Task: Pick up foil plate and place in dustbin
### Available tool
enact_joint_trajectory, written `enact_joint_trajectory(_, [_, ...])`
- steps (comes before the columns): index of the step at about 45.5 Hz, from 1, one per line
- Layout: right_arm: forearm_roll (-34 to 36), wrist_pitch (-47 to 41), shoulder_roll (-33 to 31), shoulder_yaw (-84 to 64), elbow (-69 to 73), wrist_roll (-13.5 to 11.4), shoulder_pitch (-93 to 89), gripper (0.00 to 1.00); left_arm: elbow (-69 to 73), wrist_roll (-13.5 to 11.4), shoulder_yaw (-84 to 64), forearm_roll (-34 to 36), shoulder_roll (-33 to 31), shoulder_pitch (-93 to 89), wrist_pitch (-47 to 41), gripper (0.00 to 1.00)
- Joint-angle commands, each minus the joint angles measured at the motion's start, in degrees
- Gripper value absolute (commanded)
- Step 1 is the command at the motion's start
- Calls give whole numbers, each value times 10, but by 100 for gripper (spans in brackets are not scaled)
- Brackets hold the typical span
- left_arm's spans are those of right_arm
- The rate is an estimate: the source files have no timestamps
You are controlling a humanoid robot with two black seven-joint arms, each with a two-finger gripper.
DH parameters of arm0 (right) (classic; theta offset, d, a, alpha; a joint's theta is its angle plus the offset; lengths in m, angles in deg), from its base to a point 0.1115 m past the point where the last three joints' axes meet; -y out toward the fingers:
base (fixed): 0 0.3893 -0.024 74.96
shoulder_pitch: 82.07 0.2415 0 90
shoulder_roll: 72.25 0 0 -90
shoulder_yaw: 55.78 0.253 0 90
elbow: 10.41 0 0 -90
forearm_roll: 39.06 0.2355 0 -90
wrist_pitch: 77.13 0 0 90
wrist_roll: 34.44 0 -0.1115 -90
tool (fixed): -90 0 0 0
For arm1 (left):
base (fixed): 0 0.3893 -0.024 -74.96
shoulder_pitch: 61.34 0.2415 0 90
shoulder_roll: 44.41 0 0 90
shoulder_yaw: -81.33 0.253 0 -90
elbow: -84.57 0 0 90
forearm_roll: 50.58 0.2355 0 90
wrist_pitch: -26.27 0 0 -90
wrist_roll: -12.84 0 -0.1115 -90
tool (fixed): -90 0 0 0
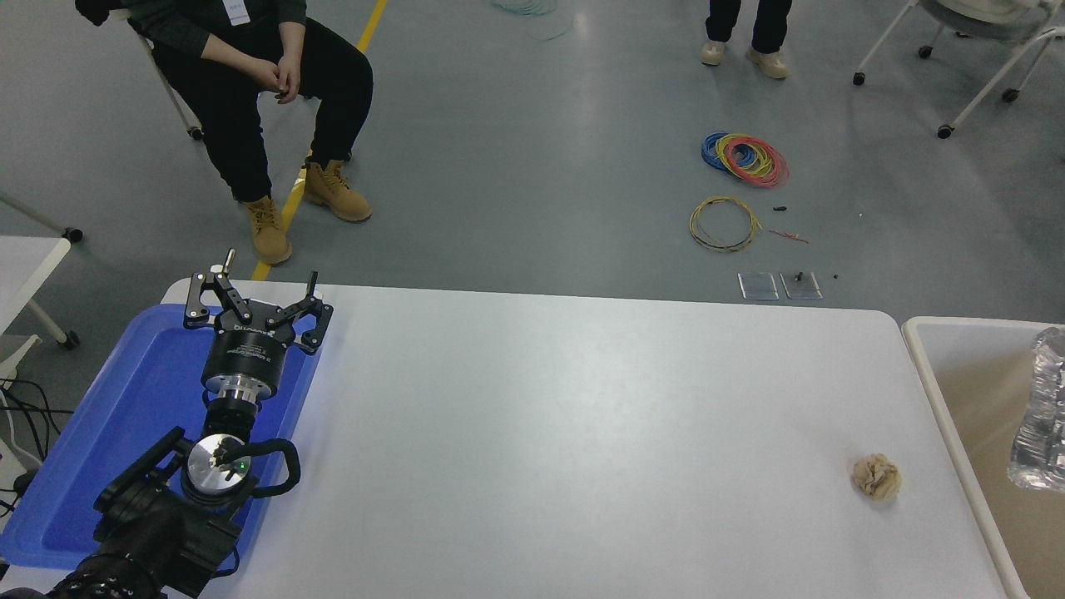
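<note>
The foil plate (pixel 1038 412), shiny, silver and crinkled, shows at the right edge of the head view, standing on edge over the tan inside of the cream-white dustbin (pixel 930 374). Part of it is cut off by the picture's edge. What holds it is out of view, and my right gripper does not show. My left gripper (pixel 268 279) is parked at the lower left over a blue tray, open and empty.
The flat blue tray (pixel 125 416) lies at the table's left end under my left arm. A small crumpled beige paper ball (pixel 876 477) lies near the table's right end. A person sits beyond the far left corner; another stands further back.
</note>
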Motion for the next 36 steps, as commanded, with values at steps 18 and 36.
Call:
enact_joint_trajectory(18, [1,7,15,8,-9,0,-14,36,0,0,0,0,0,0,1,100])
enact_joint_trajectory(36, [1,59,13,8,-6,0,9,100,0,0,0,0,0,0,0,100])
